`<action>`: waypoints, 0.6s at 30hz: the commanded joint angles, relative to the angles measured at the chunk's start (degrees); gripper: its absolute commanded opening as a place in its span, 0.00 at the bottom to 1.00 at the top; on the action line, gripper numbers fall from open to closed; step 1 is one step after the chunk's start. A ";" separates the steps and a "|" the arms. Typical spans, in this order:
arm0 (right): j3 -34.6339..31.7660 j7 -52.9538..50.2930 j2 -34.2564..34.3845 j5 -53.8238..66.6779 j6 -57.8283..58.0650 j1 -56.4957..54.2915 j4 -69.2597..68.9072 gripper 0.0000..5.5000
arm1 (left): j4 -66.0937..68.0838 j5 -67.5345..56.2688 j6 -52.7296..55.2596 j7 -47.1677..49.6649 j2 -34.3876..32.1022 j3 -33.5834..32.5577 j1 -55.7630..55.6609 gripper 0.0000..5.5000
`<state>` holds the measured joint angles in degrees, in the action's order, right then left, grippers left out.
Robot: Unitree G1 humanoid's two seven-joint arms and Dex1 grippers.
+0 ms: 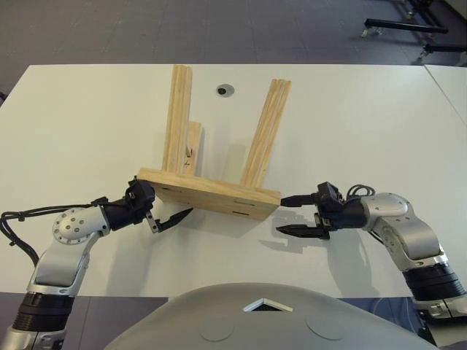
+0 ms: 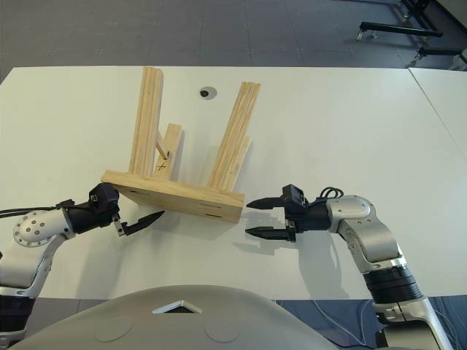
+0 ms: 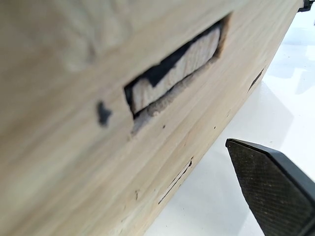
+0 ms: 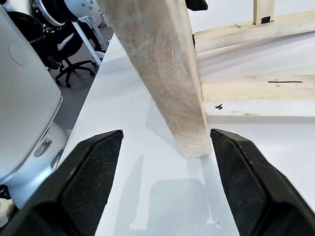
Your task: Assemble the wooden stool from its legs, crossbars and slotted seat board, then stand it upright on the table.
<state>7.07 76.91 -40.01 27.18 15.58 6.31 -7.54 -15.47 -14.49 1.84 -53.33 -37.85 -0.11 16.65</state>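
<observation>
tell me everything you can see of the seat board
The seat board is a thick plank of pale wood, standing on its long edge on the table. Its near face has dark narrow slots, one showing a wood end inside. Four legs run from its far face. The left gripper sits at its left end, the open right gripper at its right.

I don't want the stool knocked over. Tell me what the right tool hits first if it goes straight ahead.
The seat board: its near end lies just ahead, in line with the gap of the open right tool. Exact depth is unclear.
</observation>
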 commanded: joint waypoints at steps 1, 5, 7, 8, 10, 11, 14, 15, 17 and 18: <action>0.12 -3.10 3.66 -1.24 -3.37 -1.80 1.91 0.60 | -0.51 0.64 0.36 -0.07 -0.68 0.84 -1.14 0.98; 1.12 -3.38 4.84 -1.79 -4.76 -1.32 2.96 0.60 | -0.72 0.58 0.48 -0.05 -0.60 1.27 -1.56 0.98; 1.68 -3.63 5.50 -1.75 -4.63 -1.24 2.76 0.60 | -0.66 0.54 0.49 0.05 -0.54 1.54 -1.69 0.98; 2.10 -3.82 5.87 -1.80 -4.60 -1.22 2.60 0.60 | -0.74 0.54 0.54 0.15 -0.44 1.71 -1.68 0.98; 2.86 -4.29 6.78 -2.20 -5.08 -1.49 2.92 0.60 | -0.94 0.56 0.62 0.32 -0.26 2.04 -1.67 0.98; 2.98 -4.80 7.50 -2.48 -5.58 -1.94 3.53 0.60 | -1.01 0.51 0.65 0.42 -0.18 2.17 -1.66 0.98; 2.72 -5.85 9.31 -2.93 -7.30 -3.30 5.50 0.56 | -1.19 0.26 0.64 0.53 -0.17 2.27 -1.39 0.98; 2.50 -5.66 9.43 -2.88 -7.66 -3.75 6.26 0.53 | -1.42 -0.50 0.83 0.25 -0.17 2.03 -1.12 0.94; 2.11 -4.82 9.23 -2.77 -8.39 -4.53 7.72 0.47 | -2.35 -2.56 0.53 -1.46 -0.63 1.58 -0.05 0.90; 1.88 -4.41 9.08 -2.71 -8.72 -4.88 8.47 0.44 | -2.73 -3.54 0.75 -2.16 -0.91 1.32 0.38 0.88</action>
<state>9.76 71.95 -30.53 24.74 7.84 2.97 -0.38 -16.78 -16.17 2.05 -53.92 -37.82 1.48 16.03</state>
